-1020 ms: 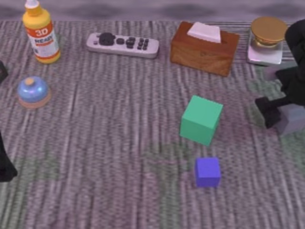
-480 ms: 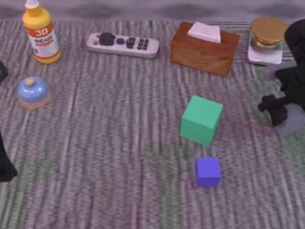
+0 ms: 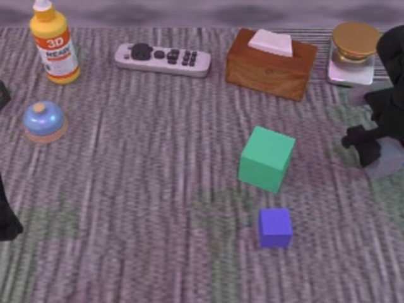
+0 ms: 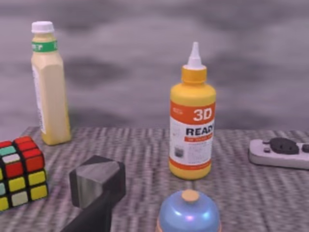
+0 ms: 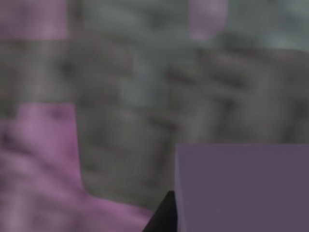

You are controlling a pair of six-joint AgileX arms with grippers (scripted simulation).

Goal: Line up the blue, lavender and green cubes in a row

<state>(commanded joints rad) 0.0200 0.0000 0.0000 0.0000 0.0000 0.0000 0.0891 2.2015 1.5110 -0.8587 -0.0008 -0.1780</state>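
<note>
Nearest the table's front edge lies the small blue cube (image 3: 275, 228), with the larger green cube (image 3: 266, 158) just behind it and apart from it. At the table's right edge the right gripper (image 3: 367, 150) sits down against the lavender cube (image 3: 390, 158); whether its fingers have closed on it cannot be told. Farther back stand a wooden tissue box (image 3: 271, 64), remote control (image 3: 163, 59) and yellow glue bottle (image 3: 54, 44); the left arm (image 3: 7, 218) is parked at the left edge.

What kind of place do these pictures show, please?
Probably a rendered tabletop test scene, not a real room: a table under striped cloth, holding unrelated household items such as a glue bottle, a remote control and a tissue box.
</note>
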